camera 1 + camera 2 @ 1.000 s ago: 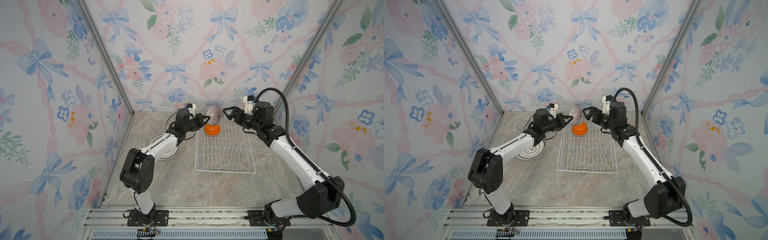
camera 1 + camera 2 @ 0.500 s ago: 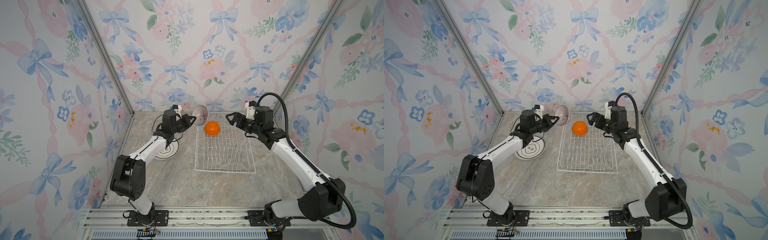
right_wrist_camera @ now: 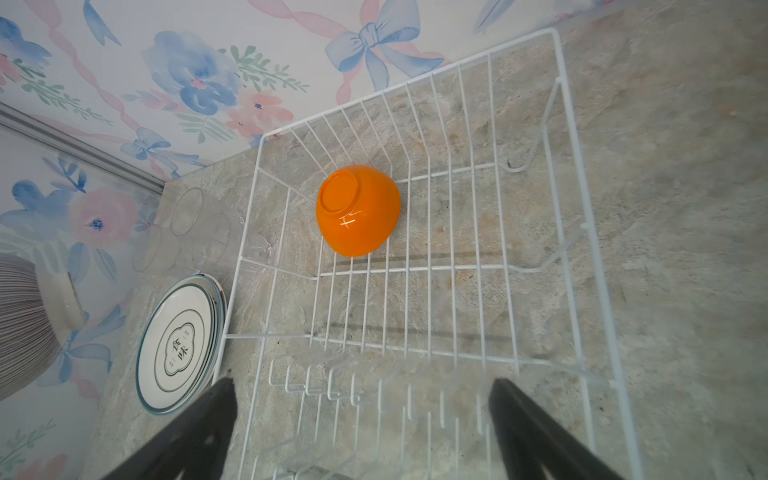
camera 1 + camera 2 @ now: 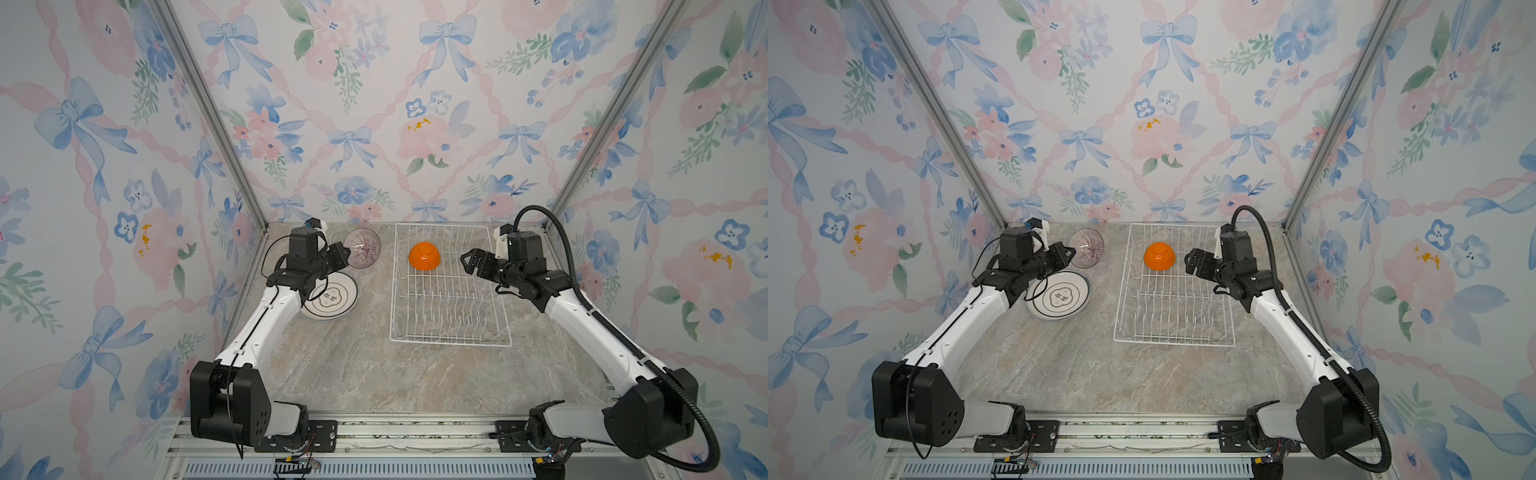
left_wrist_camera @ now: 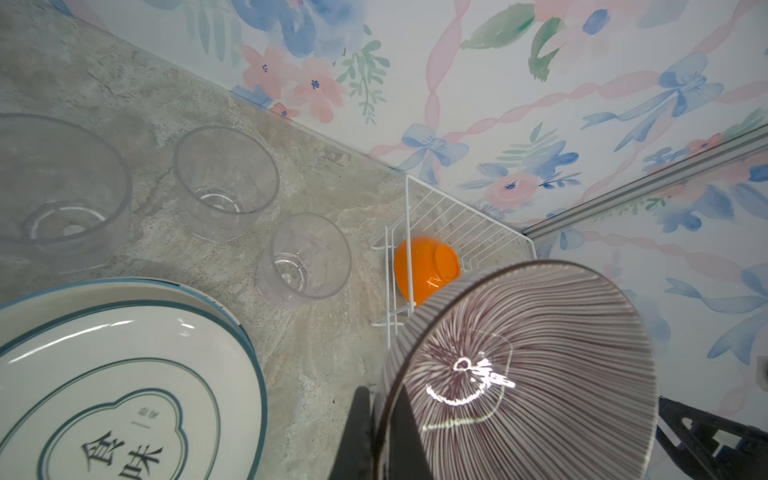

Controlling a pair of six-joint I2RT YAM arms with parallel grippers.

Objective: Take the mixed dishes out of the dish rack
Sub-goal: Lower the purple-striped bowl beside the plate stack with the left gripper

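Note:
The white wire dish rack (image 4: 449, 344) (image 4: 1173, 343) (image 3: 407, 83) holds only an orange bowl (image 4: 424, 256) (image 4: 1158, 256) (image 3: 357, 210), upside down at its far end. My left gripper (image 4: 347, 254) (image 5: 384, 436) is shut on the rim of the pale ribbed bowl (image 4: 365, 248) (image 5: 532, 365). It holds that bowl tilted in the air, left of the rack, above the far edge of the stacked white plates (image 4: 332, 297) (image 5: 124, 374). My right gripper (image 4: 471, 262) (image 3: 361, 415) is open and empty over the rack's right side.
Three clear tumblers (image 5: 224, 183) stand upright on the table by the back wall, beyond the plates. The enclosure walls are close behind and beside both arms. The marble tabletop (image 4: 374, 374) runs forward from the rack.
My left gripper has carried the ribbed bowl leftward from above the orange bowl, out past the rack's left edge. The right gripper has drawn back to the right, still open.

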